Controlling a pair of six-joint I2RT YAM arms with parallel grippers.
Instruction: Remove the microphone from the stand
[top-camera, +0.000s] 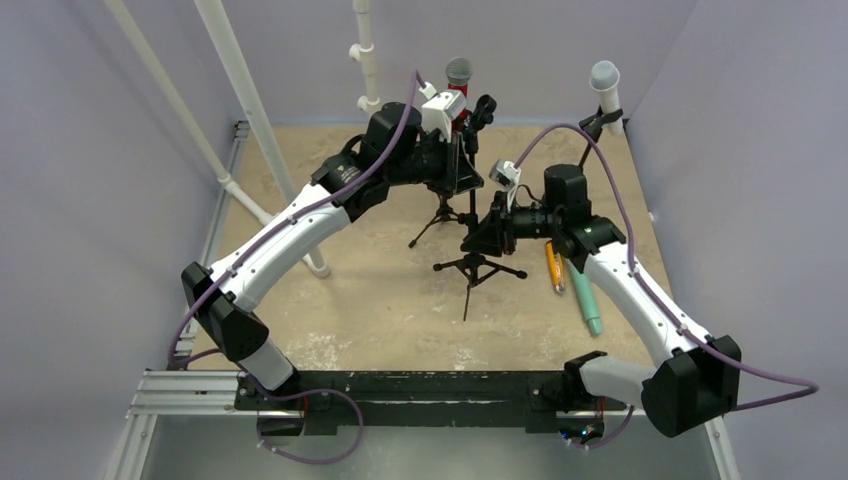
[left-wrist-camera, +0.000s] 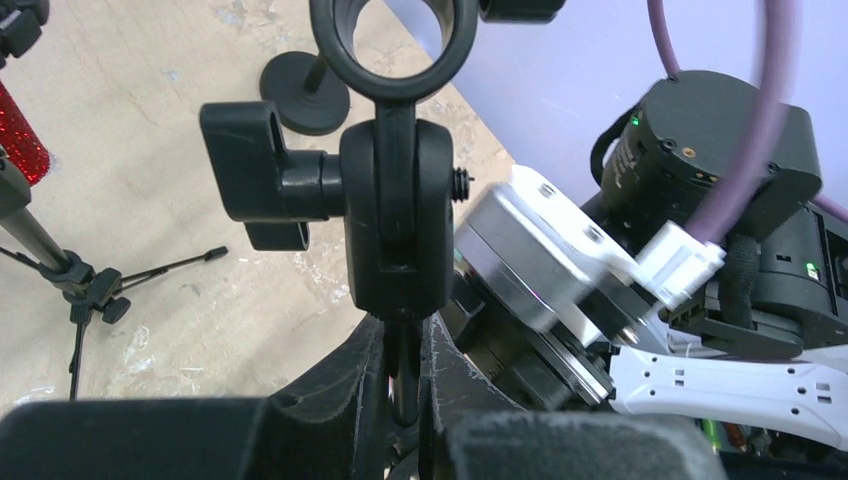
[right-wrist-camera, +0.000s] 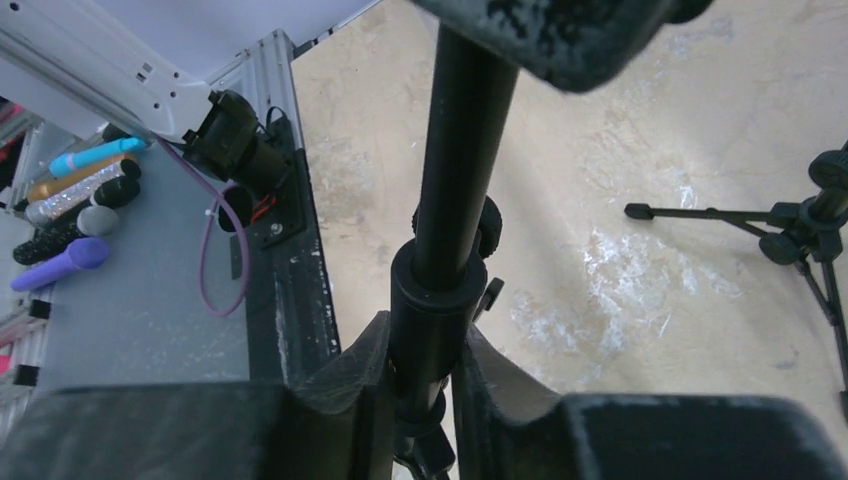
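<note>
The right gripper (right-wrist-camera: 425, 400), clamped on the pole of the stand (right-wrist-camera: 462, 150).
The left gripper (left-wrist-camera: 403, 375) is pinched shut higher on the stand, under its empty clip (left-wrist-camera: 395, 220); a red microphone (top-camera: 458, 72) is seen just behind.

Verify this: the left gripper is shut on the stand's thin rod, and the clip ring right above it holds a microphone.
One point is wrong: the clip ring holds no microphone; it is empty. The rest stands: the left gripper is shut on the stand rod right below it. The left wrist view shows this.
</note>
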